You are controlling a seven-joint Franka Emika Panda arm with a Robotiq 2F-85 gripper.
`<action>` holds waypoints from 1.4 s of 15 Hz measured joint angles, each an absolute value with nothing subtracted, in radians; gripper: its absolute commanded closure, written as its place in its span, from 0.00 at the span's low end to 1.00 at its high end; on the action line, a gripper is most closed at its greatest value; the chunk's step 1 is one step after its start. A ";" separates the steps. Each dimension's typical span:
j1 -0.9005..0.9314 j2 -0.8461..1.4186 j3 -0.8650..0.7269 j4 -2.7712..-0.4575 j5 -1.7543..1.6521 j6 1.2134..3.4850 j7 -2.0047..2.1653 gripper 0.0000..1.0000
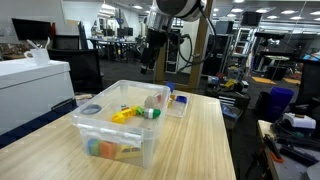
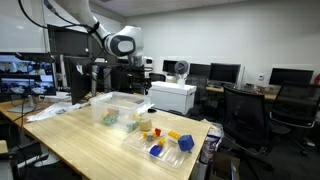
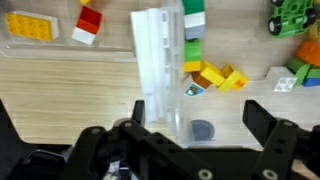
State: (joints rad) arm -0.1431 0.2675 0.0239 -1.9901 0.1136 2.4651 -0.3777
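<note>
My gripper [image 3: 198, 115] hangs open and empty high above a clear plastic bin [image 1: 95, 128] on the wooden table; the bin also shows in an exterior view [image 2: 105, 101]. In the exterior views the gripper [image 1: 150, 60] sits above the bin's far end [image 2: 138, 82]. The wrist view looks down on the bin's rim [image 3: 160, 55], with yellow blocks [image 3: 218, 77], a green toy [image 3: 291, 14] and a grey round piece [image 3: 203, 131] inside. A flat clear tray [image 2: 150, 148] beside the bin holds red [image 3: 90, 22], yellow [image 3: 29, 27] and blue [image 2: 155, 150] blocks.
The wooden table [image 1: 200, 140] carries the bin and tray. A white cabinet [image 1: 35, 85] stands beside the table. Office chairs [image 2: 245, 115], desks with monitors [image 2: 225, 72] and a white box [image 2: 172, 97] surround it.
</note>
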 measured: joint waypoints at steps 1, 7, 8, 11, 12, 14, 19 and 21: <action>-0.118 0.257 0.037 -2.018 0.098 2.476 -0.382 0.00; 0.003 0.237 0.094 -2.176 -0.040 2.535 -0.430 0.00; 0.009 0.237 0.097 -2.186 -0.054 2.535 -0.436 0.00; 0.015 0.239 0.100 -2.210 -0.087 2.531 -0.480 0.00; 0.015 0.241 0.100 -2.214 -0.091 2.526 -0.495 0.00; 0.015 0.250 0.102 -2.215 -0.094 2.498 -0.527 0.00; 0.015 0.304 0.109 -2.171 -0.095 2.366 -0.600 0.00; 0.016 0.323 0.114 -2.145 -0.095 2.318 -0.622 0.00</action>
State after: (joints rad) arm 0.0159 0.3231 0.1141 -2.1455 -0.0952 2.3182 -0.6216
